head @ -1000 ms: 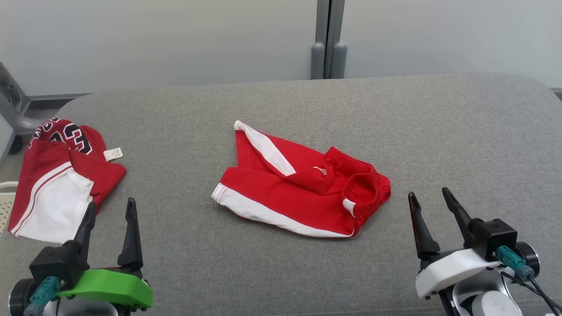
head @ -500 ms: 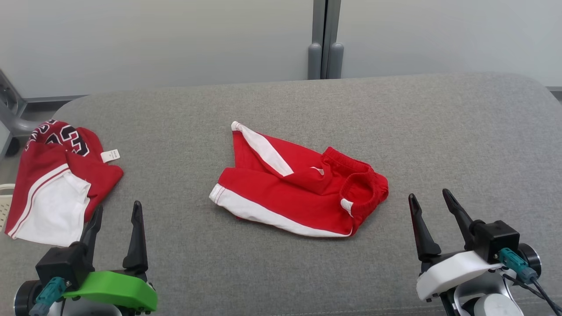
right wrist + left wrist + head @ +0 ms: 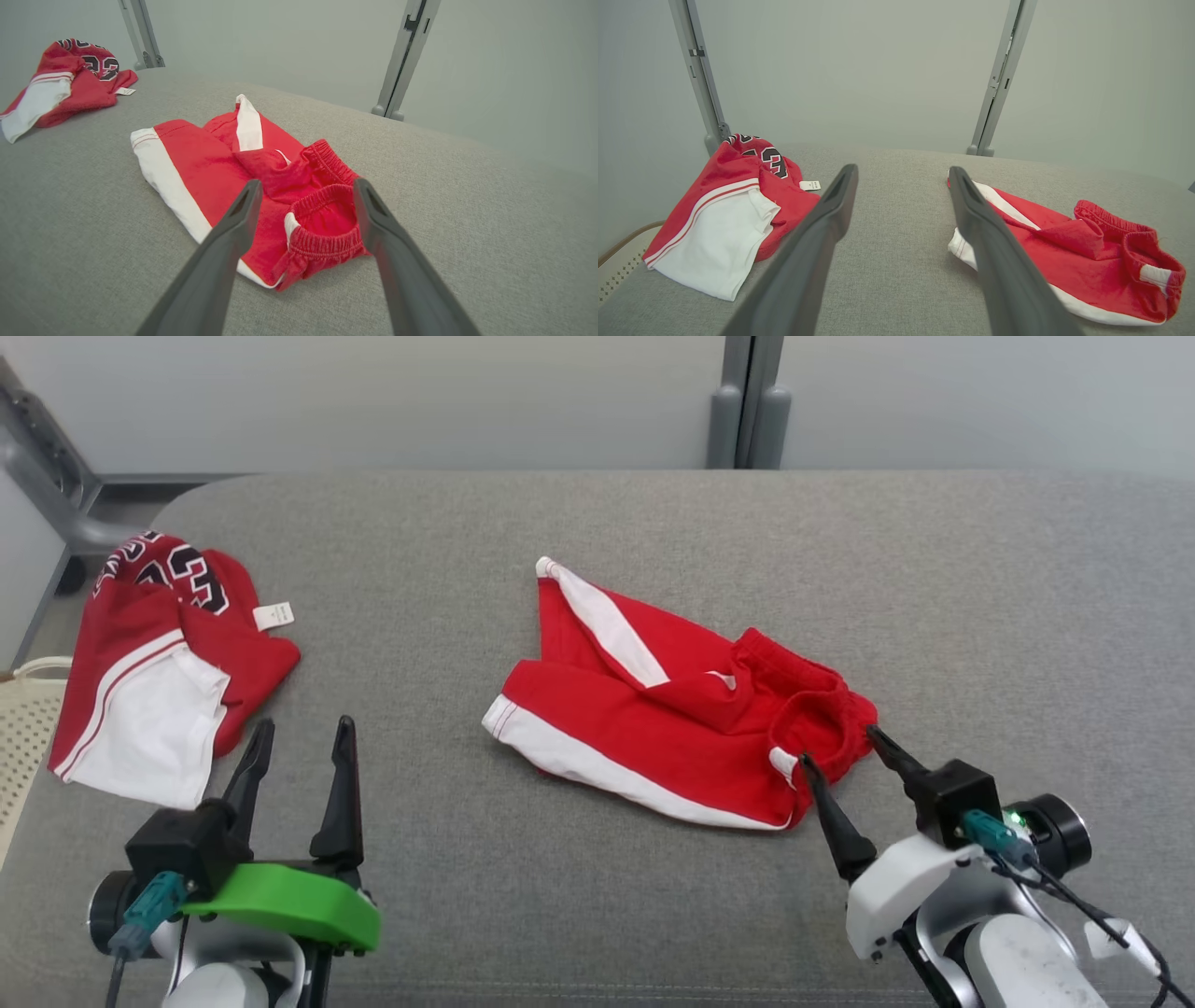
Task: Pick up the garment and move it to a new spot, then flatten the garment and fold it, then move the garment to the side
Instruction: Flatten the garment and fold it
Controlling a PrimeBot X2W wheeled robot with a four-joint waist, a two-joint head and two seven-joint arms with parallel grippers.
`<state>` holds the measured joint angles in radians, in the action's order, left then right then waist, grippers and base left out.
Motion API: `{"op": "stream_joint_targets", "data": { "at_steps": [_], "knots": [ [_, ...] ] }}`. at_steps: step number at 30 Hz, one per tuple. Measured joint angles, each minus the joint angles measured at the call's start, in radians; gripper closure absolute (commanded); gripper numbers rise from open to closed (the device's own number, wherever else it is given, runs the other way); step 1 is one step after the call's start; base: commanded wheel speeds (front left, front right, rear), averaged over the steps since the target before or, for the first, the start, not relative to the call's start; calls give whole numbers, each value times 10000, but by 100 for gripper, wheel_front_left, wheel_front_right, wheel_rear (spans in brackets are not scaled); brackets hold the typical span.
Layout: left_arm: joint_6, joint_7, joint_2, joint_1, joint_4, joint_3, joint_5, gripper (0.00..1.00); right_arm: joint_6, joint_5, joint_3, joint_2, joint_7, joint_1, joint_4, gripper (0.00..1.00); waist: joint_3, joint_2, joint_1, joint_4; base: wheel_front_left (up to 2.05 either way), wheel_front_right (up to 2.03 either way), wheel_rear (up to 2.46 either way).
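The tag (image 3: 273,615) on the jersey (image 3: 224,663) is too small to read, and the cream basket (image 3: 23,737) is cut off.

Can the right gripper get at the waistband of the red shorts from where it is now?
Probably yes. The right gripper is open, and its fingers point at the waistband of the red shorts. Nothing stands between them. The waistband lies bunched on the gray cushion, so the way looks free.

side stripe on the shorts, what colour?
White, on the red shorts; head view shows it best.
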<state>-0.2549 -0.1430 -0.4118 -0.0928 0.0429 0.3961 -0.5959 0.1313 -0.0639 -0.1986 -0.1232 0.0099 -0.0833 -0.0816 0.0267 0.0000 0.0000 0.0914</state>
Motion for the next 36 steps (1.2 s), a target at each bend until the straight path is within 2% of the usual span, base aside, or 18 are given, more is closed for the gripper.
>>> {"op": "stream_joint_targets", "data": {
  "at_steps": [7, 13, 14, 15, 17, 18, 23, 30, 33, 36],
  "knots": [
    [345, -270, 497, -790, -566, 334, 71, 0, 2, -144, -754, -963, 815, -1047, -675, 0, 766, 0, 0, 513, 0, 0, 0],
    [535, -525, 805, -1097, -1145, 460, 67, 0, 2, -412, -1260, -1384, 1563, -1501, -1221, 2, 1358, 0, 0, 806, 0, 0, 0],
    [539, -539, 823, -1122, -1204, 460, 67, 0, 2, -437, -1300, -1427, 1657, -1517, -1267, 17, 1427, 0, 0, 833, 0, 0, 0],
    [579, -608, 832, -1148, -1262, 458, 67, 0, 2, -476, -1329, -1446, 1766, -1542, -1313, 45, 1494, 0, 0, 849, 0, 0, 0],
    [616, -625, 838, -1230, -1386, 453, 67, 0, 2, -560, -1396, -1461, 1927, -1585, -1375, 78, 1602, 0, 0, 851, 0, 0, 0],
    [621, -658, 842, -1268, -1421, 449, 67, 0, 2, -568, -1415, -1478, 1964, -1624, -1381, 100, 1644, 0, 0, 833, 0, 0, 0],
    [621, -742, 865, -1402, -1530, 362, 67, 0, 2, -667, -978, -1302, 1743, -1670, -1208, 100, 1733, 0, 0, 608, 0, 0, 0],
    [608, -773, 767, -1473, -1551, 309, 71, 0, 2, -867, 290, -410, 1035, -1043, -566, 100, 1802, 0, 0, 114, 0, 0, 0],
    [598, -721, 708, -1481, -1526, 307, 71, 0, 2, -1323, 918, 169, 740, -641, -458, 100, 1823, 0, 0, -90, 0, 0, 0],
    [591, -658, 648, -1492, -1473, 311, 71, 0, 0, -1931, 1386, 479, 539, -366, -566, 100, 1851, 0, 0, -258, 0, 0, 0]
  ]
}}
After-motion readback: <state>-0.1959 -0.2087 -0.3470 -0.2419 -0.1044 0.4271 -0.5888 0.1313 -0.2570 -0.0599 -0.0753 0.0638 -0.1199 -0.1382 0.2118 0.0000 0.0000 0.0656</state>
